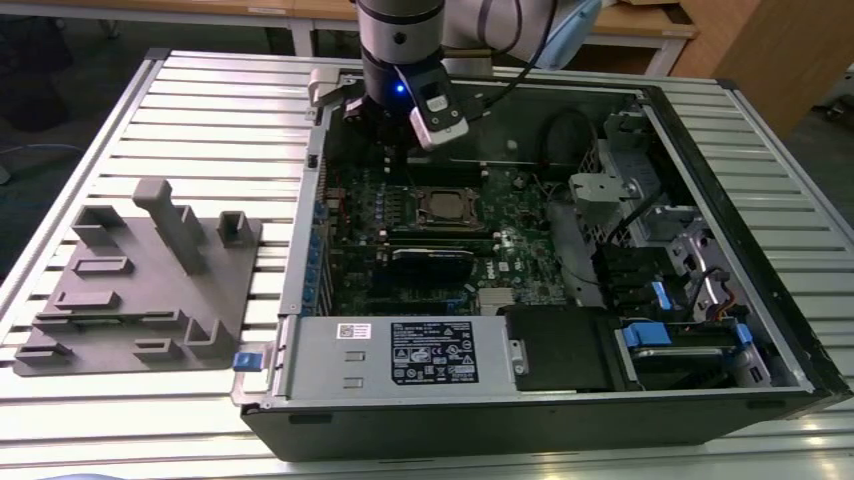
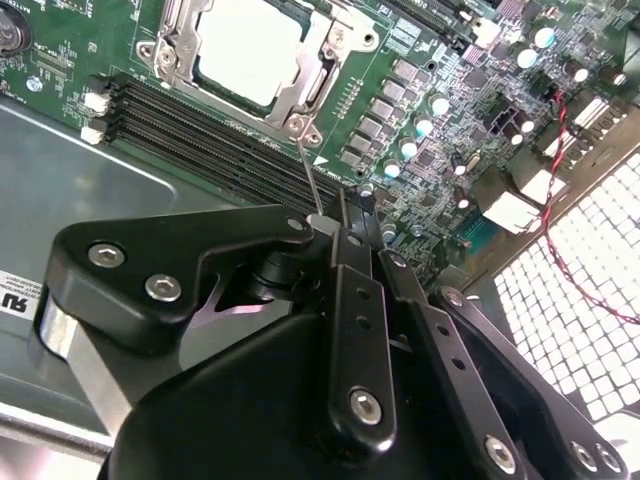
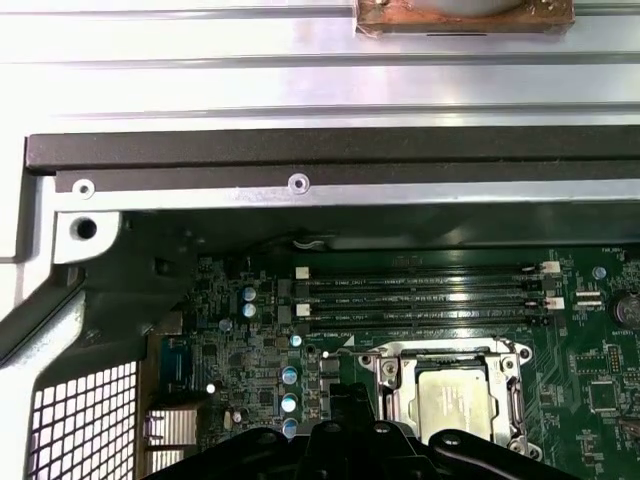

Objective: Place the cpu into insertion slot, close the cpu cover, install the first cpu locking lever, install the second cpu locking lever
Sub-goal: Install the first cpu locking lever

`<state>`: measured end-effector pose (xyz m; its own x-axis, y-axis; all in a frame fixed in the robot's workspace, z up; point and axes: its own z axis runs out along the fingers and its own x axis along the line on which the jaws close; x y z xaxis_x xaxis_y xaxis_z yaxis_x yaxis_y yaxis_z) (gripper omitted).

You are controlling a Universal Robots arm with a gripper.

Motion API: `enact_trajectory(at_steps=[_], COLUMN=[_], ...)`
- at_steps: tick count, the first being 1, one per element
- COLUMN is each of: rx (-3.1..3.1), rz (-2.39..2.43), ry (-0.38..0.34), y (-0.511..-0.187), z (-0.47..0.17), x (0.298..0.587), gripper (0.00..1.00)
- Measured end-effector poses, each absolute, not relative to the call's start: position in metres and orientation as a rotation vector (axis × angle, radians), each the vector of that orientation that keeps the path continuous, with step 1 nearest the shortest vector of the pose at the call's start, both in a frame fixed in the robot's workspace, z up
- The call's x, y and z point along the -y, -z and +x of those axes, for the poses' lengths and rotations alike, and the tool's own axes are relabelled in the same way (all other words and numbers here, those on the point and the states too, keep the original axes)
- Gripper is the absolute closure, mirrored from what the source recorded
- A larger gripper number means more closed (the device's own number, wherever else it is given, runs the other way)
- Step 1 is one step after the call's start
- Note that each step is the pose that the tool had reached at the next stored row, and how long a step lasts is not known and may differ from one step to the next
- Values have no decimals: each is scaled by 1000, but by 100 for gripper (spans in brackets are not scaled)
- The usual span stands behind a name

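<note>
the hand [image 2: 350,212] has its fingers pressed together at the free end of a thin wire locking lever [image 2: 308,170] (pinched or merely pushed, i cannot tell). the cpu [image 2: 250,50] sits in the insertion slot [image 2: 322,75] under the lowered cpu cover [image 2: 240,100]; this lever looks unlatched. the computer case [image 1: 534,425] rests on a slatted metal surface [image 1: 200,90], with wooden desks [image 1: 654,20] behind.
</note>
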<state>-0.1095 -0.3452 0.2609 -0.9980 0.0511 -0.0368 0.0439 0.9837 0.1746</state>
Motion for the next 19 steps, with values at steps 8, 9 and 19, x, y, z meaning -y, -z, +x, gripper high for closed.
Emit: enact_trajectory(at_steps=[8,9,19], rx=[-3088,-3088,-3088], rz=[74,74,74], ry=[-271,-271,-271], y=[-261,-261,-261], z=[-110,-110,-114], x=[345,345,345], gripper=[89,89,89])
